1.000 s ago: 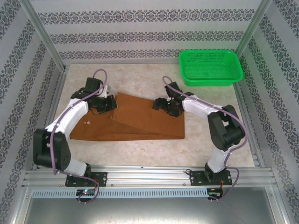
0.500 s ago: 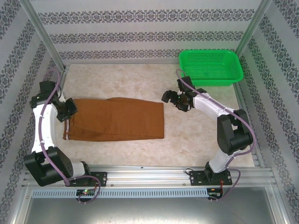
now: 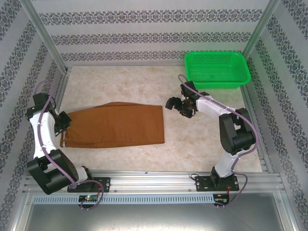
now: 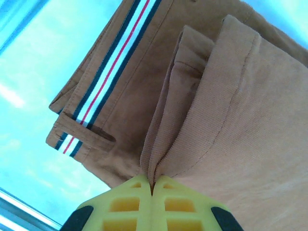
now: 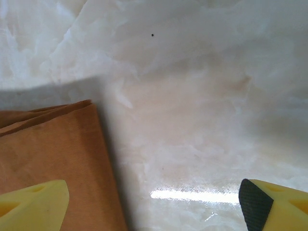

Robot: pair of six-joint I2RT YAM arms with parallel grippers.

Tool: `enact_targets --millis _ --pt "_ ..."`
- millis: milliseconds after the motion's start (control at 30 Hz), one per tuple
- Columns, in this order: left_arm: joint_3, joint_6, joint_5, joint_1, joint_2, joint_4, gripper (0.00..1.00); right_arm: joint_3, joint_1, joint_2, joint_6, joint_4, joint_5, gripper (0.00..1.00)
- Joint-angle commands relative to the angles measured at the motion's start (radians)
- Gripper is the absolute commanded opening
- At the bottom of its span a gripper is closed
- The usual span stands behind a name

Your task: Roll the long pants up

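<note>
Marble table (image 3: 144, 82) w/ rust-brown long pants (image 3: 115, 126) folded; left jaws clenched on them, right jaws released.

On the desk (image 3: 139, 84), the long pants (image 3: 115, 126) lie left of centre. A basket (image 3: 217, 70) sits at 1 o'clock. The left gripper (image 3: 65, 122) is at their 9 o'clock end, and the right gripper (image 3: 179, 106) is off their 3 o'clock end.

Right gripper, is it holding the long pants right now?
No: the right gripper is wide open over the table, nothing between its fingers, at the long pants edge.
</note>
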Motion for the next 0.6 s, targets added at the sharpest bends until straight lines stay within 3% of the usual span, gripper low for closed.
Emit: enact_targets --millis 0,167,233,267,433,567 --pt "0.001 -0.024 -0.04 0.039 0.022 0.053 0.0 0.032 0.002 0.023 -0.027 -0.034 -0.011 0.92" --pt "0.009 -0.083 -0.016 0.121 0.064 0.106 0.0 0.067 0.009 0.05 -0.031 -0.059 -0.017 0.92" --pt "0.029 -0.11 -0.023 0.141 0.08 0.103 0.26 0.078 0.017 0.057 -0.034 -0.067 -0.022 0.93" --pt "0.039 -0.128 -0.038 0.146 0.078 0.102 0.33 0.085 0.02 0.065 -0.04 -0.07 -0.03 0.93" --pt "0.03 -0.161 -0.019 0.143 0.003 0.152 0.41 0.117 0.04 0.104 -0.06 -0.095 -0.053 0.93" --pt "0.002 -0.137 0.034 0.118 0.029 0.167 0.38 0.142 0.064 0.16 -0.085 -0.074 -0.11 0.94"
